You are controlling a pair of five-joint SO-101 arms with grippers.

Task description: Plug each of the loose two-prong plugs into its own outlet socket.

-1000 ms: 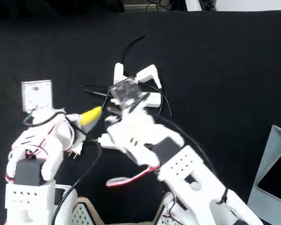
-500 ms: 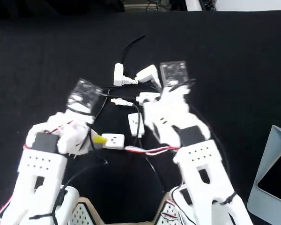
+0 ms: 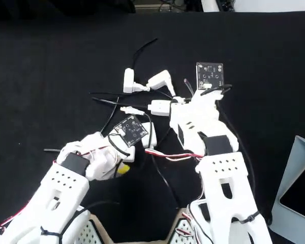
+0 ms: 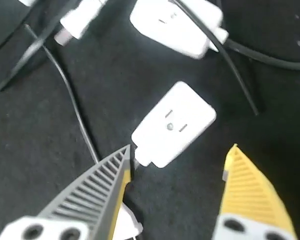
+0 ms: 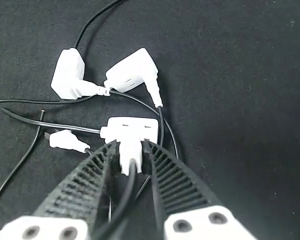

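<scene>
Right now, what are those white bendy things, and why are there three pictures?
Those are two robot arms, the left arm and the right arm, at a table covered in black. One picture looks down from above. The other two come from a small camera on each arm's wrist, so you see its pincer up close. White pieces with black cords lie on the table. The left pincer is open, with a socket just ahead of it. The right pincer squeezes a plug that touches a second socket. I cannot tell if it is fully in.
</scene>
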